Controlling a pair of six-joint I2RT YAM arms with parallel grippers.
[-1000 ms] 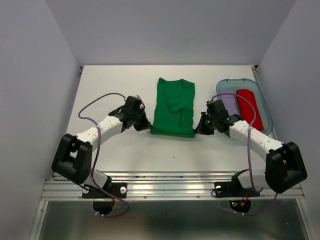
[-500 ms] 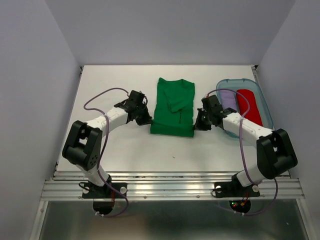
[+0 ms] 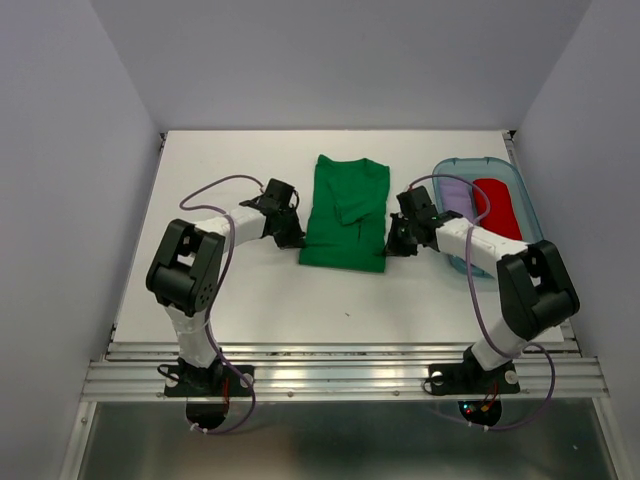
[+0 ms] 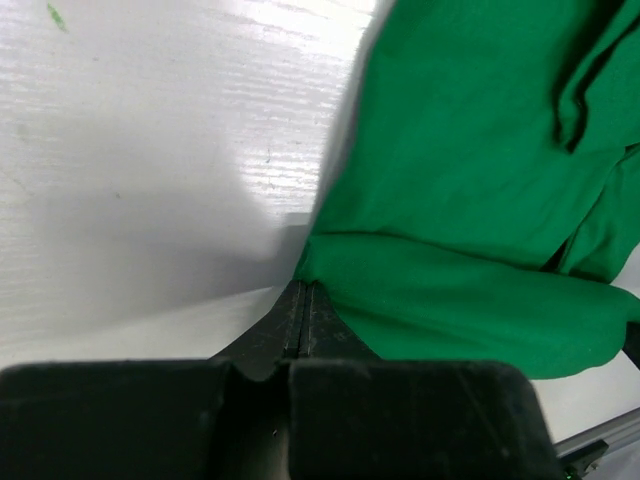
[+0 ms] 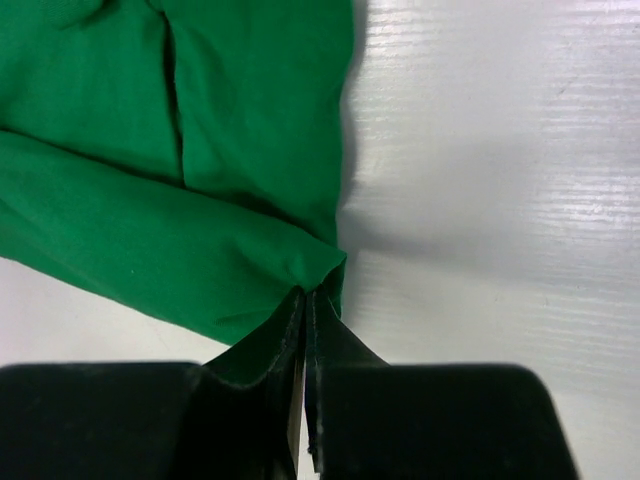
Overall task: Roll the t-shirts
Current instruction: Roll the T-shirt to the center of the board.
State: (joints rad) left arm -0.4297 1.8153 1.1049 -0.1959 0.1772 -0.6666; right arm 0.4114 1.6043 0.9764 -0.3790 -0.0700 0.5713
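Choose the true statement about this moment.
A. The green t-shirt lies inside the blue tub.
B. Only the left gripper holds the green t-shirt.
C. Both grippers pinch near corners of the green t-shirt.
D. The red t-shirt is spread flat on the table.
C: the wrist views show the left gripper and the right gripper each shut on a near corner of the green t-shirt.

The t-shirt [image 3: 345, 215] lies on the table [image 3: 230, 170], the bin [image 3: 470, 160] to its right.
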